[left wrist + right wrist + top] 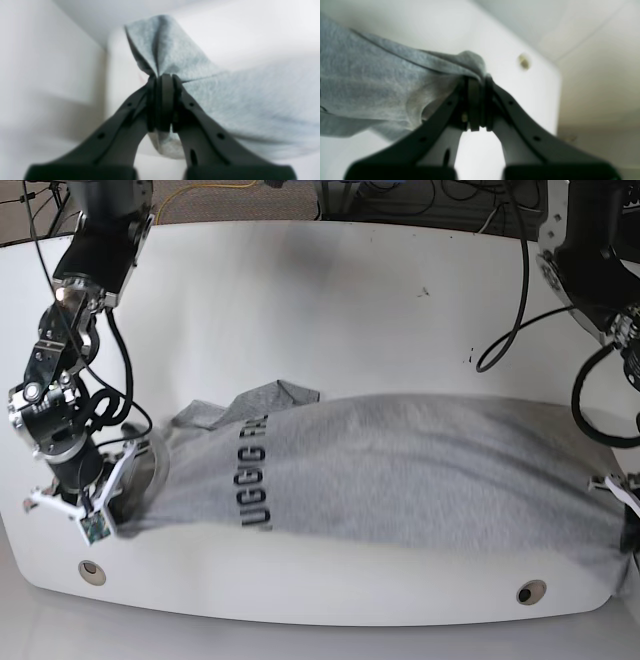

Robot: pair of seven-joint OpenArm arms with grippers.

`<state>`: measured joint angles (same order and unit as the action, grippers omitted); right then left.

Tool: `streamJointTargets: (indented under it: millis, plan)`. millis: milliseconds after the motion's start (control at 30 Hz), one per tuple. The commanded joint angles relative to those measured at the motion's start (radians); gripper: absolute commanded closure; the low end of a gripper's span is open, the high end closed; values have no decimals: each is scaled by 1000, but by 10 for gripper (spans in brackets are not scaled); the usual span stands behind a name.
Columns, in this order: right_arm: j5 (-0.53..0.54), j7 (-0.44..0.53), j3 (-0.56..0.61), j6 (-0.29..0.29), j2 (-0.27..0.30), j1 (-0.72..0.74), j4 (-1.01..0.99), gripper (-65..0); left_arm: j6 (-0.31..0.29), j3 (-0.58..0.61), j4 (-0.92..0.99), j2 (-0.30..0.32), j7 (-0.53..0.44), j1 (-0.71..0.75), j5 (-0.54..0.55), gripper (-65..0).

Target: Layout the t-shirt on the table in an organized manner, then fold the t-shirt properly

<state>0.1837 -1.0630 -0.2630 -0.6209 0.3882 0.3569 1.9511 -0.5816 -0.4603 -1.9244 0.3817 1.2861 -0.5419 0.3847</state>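
T-shirt taut between both fingers

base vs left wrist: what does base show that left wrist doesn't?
Base only: the whole t-shirt stretched across the table, its black chest lettering, two grommets near the front edge, and the right end effector pinching the shirt's other end.

Left wrist only: a close look at the left end effector, jaws shut on a bunched fold of grey fabric.

Both: the grey t-shirt, the white table, and the left arm's end of the shirt.
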Motion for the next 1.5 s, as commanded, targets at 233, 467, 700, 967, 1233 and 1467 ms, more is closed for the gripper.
streamJointTargets:
  millis: [233,467,700,967,1233,1467]
  plan:
    - [0,7,107,3,159,305,17,-6,4,42,-7,72,71,-422,-16,0]
    - [7,-59,198,-4,226,531,18,-6,2,145,67,138,71,-665,-8,0]
    - [0,-90,224,-55,262,623,21,-6,-1,150,150,138,71,-748,-6,0]
    - [9,-124,129,-57,260,480,51,-6,-2,125,128,139,74,-588,-5,0]
    - [9,-124,-89,-77,182,152,77,-3,-2,16,58,132,73,-271,99,0]
    - [7,-119,-261,-77,76,-104,80,-2,-2,-113,24,130,69,41,221,0]
